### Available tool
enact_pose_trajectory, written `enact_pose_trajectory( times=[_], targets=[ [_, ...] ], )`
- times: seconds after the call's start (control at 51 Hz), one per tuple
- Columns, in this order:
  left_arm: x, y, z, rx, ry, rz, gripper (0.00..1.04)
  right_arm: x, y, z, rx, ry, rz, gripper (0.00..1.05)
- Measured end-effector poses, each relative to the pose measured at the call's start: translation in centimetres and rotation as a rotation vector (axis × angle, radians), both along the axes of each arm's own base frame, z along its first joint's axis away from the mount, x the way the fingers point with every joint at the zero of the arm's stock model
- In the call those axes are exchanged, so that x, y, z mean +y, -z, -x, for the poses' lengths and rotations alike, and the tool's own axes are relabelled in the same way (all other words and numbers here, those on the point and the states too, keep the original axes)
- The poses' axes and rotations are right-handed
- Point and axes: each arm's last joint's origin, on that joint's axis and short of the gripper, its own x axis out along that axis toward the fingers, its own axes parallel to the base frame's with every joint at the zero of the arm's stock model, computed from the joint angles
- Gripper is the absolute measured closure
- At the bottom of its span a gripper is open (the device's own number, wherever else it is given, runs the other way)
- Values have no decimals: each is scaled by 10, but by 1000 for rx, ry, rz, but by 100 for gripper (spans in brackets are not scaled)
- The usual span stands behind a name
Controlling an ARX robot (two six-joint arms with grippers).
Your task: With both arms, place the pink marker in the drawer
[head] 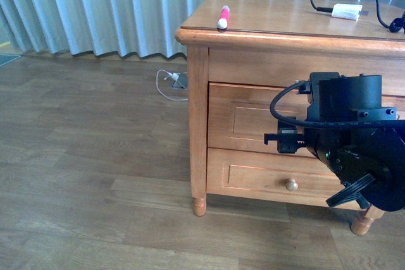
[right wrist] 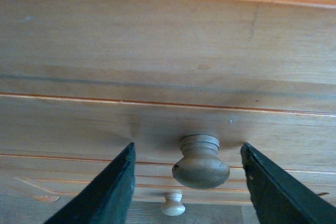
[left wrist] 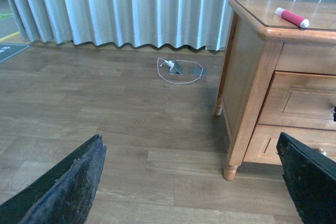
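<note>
The right gripper [right wrist: 187,153] has its jaws apart, one on each side of the round knob [right wrist: 200,163] of the upper drawer [head: 245,118], which is shut. To do this step well, the jaws should close behind the knob head and then pull straight out and level, so that the drawer does not jam. How deep the knob sits between the fingers I cannot tell surely from so close.

The left gripper [left wrist: 189,140] is also spread wide, above the wooden floor [left wrist: 131,108] and well apart from the nightstand [head: 197,124]. The pink marker [head: 223,17] lies on the nightstand's top, near the front left corner. A white charger [head: 347,11] with a black cable lies further back, and a pale curtain [head: 95,4] hangs behind.
</note>
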Motion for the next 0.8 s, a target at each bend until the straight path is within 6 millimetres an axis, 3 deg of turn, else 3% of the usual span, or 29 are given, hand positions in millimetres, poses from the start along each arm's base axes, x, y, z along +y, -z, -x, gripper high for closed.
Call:
enact_pose_trajectory(
  times=[0.098,0.157,0.471,0.628,0.805],
  targets=[
    [0,0,0,0,0,0,6,0,0,0,2,9,5,74],
    [0,0,0,0,0,0,6,-1,0,0,6,8,6,81],
    [0,0,0,0,0,0,6,-4,-2,10,27,-17,-38,82],
    [0,0,0,0,0,0,6,-6,-6,40,74,-34,-64,82],
    [0,0,0,0,0,0,6,-10,-17,90,182,-62,-91,82]
  ],
)
